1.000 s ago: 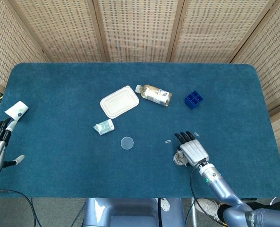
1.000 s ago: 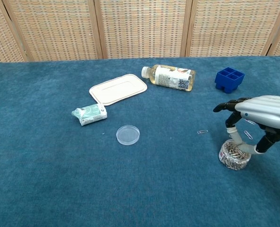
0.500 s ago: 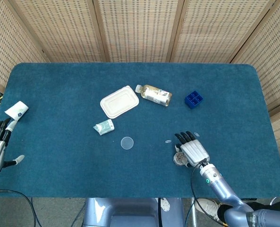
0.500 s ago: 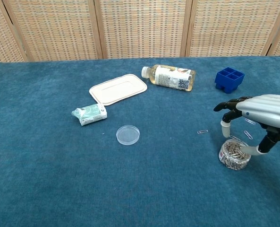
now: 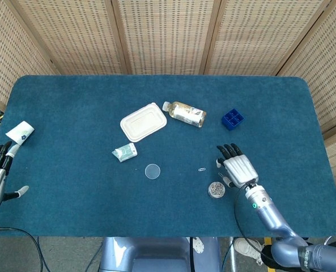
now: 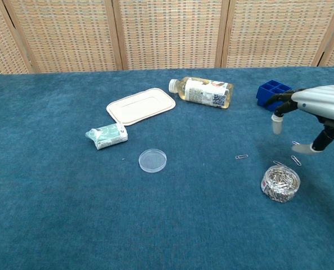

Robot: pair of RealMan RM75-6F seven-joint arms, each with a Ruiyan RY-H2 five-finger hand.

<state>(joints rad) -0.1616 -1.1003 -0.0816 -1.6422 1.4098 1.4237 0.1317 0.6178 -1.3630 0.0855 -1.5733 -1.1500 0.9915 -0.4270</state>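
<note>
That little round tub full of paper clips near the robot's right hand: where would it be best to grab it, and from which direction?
Probably by its round side wall, coming from straight above. The tub of paper clips is low, stands upright and is open at the top, so fingers on opposite sides of the rim would keep it level. The right hand hovers above and behind it, fingers apart, holding nothing. Loose clips lie beside it on the table.

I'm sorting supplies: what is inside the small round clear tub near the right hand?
The tub is packed with metal paper clips, top open. Its bottom is hidden beneath them.
</note>
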